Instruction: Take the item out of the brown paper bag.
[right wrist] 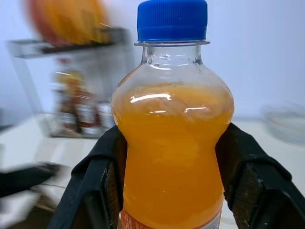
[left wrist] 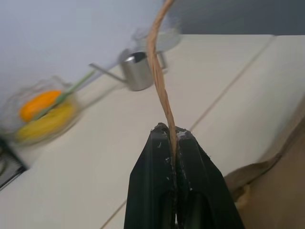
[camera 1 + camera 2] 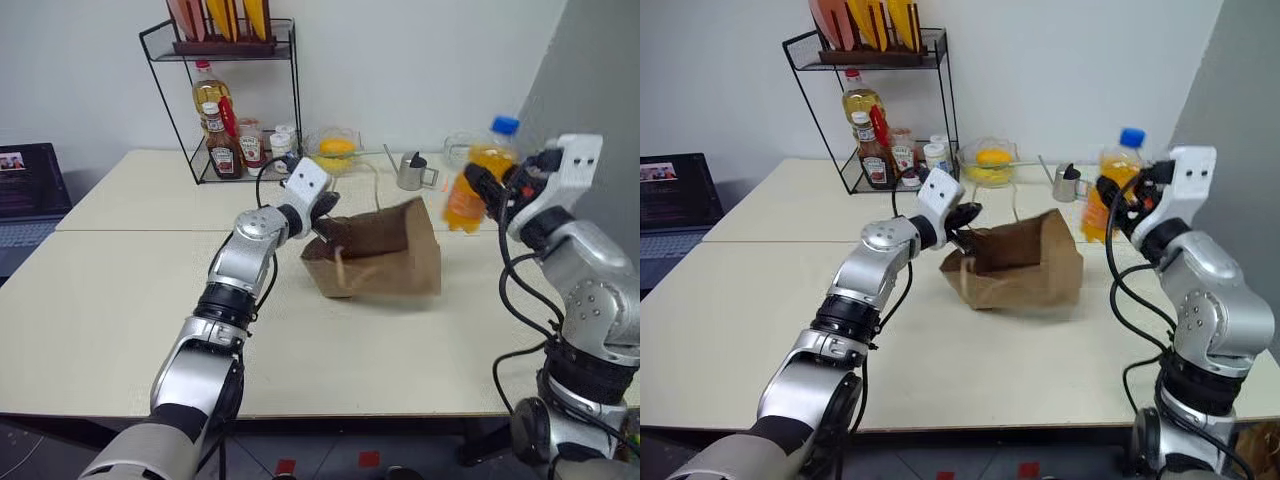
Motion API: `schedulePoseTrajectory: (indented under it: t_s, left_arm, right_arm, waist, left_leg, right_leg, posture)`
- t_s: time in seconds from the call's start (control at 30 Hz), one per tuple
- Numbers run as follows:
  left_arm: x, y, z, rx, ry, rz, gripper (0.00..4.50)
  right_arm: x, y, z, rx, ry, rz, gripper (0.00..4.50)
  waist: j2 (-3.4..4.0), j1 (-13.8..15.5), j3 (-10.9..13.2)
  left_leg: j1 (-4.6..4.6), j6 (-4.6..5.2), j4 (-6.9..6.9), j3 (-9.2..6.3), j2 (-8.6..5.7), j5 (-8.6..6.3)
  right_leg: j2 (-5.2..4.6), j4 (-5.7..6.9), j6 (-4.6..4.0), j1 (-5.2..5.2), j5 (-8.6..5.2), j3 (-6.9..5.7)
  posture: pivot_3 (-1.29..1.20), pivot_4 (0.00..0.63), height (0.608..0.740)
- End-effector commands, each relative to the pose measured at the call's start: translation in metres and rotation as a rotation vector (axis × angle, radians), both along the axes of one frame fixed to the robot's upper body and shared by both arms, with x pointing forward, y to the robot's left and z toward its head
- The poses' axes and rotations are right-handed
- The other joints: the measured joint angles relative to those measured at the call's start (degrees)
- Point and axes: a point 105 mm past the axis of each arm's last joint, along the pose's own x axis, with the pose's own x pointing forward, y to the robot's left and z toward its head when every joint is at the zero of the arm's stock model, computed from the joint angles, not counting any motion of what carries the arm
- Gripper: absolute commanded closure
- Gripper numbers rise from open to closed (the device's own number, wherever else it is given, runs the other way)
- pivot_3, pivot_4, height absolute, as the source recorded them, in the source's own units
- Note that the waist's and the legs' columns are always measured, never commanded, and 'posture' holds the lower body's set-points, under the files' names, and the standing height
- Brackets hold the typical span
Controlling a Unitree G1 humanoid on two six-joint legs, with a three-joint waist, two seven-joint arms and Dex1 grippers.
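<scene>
Lifting clear: the right end effector (image 3: 478,190) grips a small bottle of orange drink (image 3: 476,186) with a blue cap, held up at the right of the head views, above and beside the brown paper bag (image 3: 385,258) — judged, the item is already out and only the carry-away is left.
Bottle grip: in the right wrist view the two black fingers (image 1: 93,188) press either side of the bottle's belly, cap upright; the grip sits around the middle of the body, which looks secure.
Bag hold: the left end effector (image 2: 170,138) is closed on the bag's thin tan cord handle (image 2: 159,81), the cord running out from between the shut tips.
Bag: it rests on the pale bench (image 3: 120,300) at centre frame, mouth sagging toward the left arm, paper creased.
Doing it well: keep the bottle upright and move it further out to the right, away from the bag's rim, so nothing catches on the paper or the cord.
Left arm advice: hold the cord steady rather than tugging — the bag is light and would likely slide or tip if pulled.
Setting down: choose bare bench at the lower right of the head views; let the base meet the surface before the fingers spread.
Hazards: behind the bag, toward the upper centre, stand a small metal watering can (image 3: 411,172), a glass bowl with yellow fruit (image 3: 335,150) and a wire rack of sauce bottles (image 3: 228,140) — all best kept well apart from the swing.
</scene>
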Motion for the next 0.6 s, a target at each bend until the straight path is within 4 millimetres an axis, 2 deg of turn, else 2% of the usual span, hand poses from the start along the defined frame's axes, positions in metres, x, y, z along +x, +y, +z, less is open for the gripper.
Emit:
schedulePoseTrajectory:
  t_s: [0.03,0.07,0.17,0.27,0.33,0.4,0.47,0.57,0.6]
  left_arm:
    - [0.005,0.013,0.023,-0.011,-0.096,0.08,4.5]
    - [0.005,0.015,0.024,-0.01,-0.103,0.087,4.5]
    - [0.005,0.019,0.024,-0.03,-0.096,0.103,4.5]
    - [0.004,0.024,0.021,-0.026,-0.098,0.124,4.5]
    - [0.003,0.027,0.018,-0.025,-0.095,0.132,4.5]
    - [0.001,0.027,0.017,-0.026,-0.094,0.132,4.5]
    - [0.0,0.026,0.016,-0.027,-0.093,0.131,4.5]
    - [-0.002,0.027,0.015,-0.028,-0.091,0.132,4.5]
    - [-0.002,0.027,0.016,-0.028,-0.091,0.132,4.5]
  right_arm:
    - [0.0,-0.019,-0.004,-0.453,-0.094,-0.186,2.07]
    - [0.003,-0.019,-0.022,-0.67,-0.084,-0.191,2.07]
    - [0.009,-0.024,-0.069,-0.971,-0.027,-0.132,2.07]
    - [0.013,-0.025,-0.097,-1.168,-0.013,-0.073,2.07]
    - [0.015,-0.025,-0.119,-1.413,-0.011,-0.003,2.07]
    - [0.015,-0.027,-0.138,-1.587,-0.009,0.068,2.07]
    - [0.015,-0.028,-0.15,-1.646,0.002,0.123,2.07]
    - [0.012,-0.027,-0.164,-1.635,0.038,0.203,2.07]
    - [0.011,-0.027,-0.167,-1.624,0.055,0.224,1.72]
  waist:
    - [0.0,0.02,0.0]
    - [0.0,0.12,0.0]
    - [-0.01,-0.16,0.0]
    - [0.0,-1.02,0.01]
    - [0.06,-1.44,0.05]
    - [0.06,-1.51,0.04]
    - [0.06,-1.48,0.04]
    - [0.04,-1.37,0.04]
    - [0.0,-1.36,0.04]
  left_leg:
    - [0.01,0.0,-0.01,0.01,0.0,0.0]
    - [-0.02,0.0,-0.01,0.01,-0.02,0.0]
    - [-0.03,0.0,-0.03,0.06,-0.13,0.0]
    - [0.04,-0.01,-0.04,0.14,-0.09,0.0]
    - [0.07,-0.01,-0.04,0.15,-0.07,0.01]
    - [0.07,-0.01,-0.04,0.16,-0.07,0.0]
    - [0.07,-0.02,-0.04,0.15,-0.07,0.01]
    - [0.06,-0.02,-0.03,0.14,-0.06,0.01]
    - [0.07,-0.03,-0.02,0.14,-0.06,0.01]
  right_leg:
    - [0.0,-0.02,0.0,0.0,0.0,0.01]
    - [-0.01,-0.04,0.01,-0.02,0.0,-0.01]
    - [-0.11,-0.13,0.06,-0.01,-0.03,0.04]
    - [-0.08,-0.07,0.06,-0.02,-0.02,0.12]
    - [-0.05,-0.03,0.06,-0.03,-0.02,0.15]
    - [-0.05,-0.03,0.06,-0.04,-0.02,0.14]
    - [-0.06,-0.04,0.06,-0.03,-0.02,0.13]
    - [-0.06,-0.04,0.05,-0.02,-0.02,0.12]
    - [-0.06,-0.06,0.05,0.01,-0.02,0.12]
  posture:
    - [0.0,0.15,0.74]
    - [0.0,0.15,0.74]
    - [0.0,0.15,0.74]
    - [0.0,0.15,0.74]
    - [0.0,0.15,0.74]
    - [0.0,0.15,0.74]
    - [0.0,0.15,0.74]
    - [0.0,0.15,0.74]
    - [0.0,0.15,0.74]
